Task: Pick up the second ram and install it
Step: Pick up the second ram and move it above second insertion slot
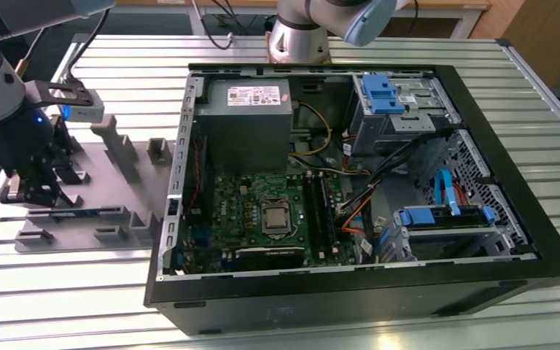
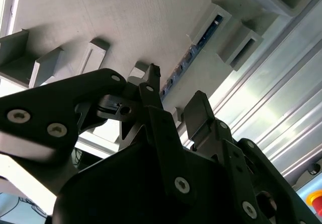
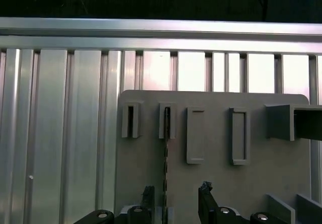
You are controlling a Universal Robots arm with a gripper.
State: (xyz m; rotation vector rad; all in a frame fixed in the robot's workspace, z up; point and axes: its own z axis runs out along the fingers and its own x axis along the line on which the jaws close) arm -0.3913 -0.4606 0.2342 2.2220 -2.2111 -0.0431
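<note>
Robot tool (image 3: 176,196) poised over the second ram (image 3: 165,168).
Its fingers (image 3: 205,194) partly open, straddling the stick standing edgewise in the grey holder (image 3: 251,194).

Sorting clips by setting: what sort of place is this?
Probably a robotics lab bench for computer assembly: an open black desktop computer case lies on a ribbed aluminium table, beside a grey fixture plate holding a blue RAM stick, with the arm's black pincer over it.

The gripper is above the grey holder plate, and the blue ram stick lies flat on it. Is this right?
Not flat: the second ram stands on edge in the grey plate's slots, as the first wrist view shows. The rest holds.
</note>
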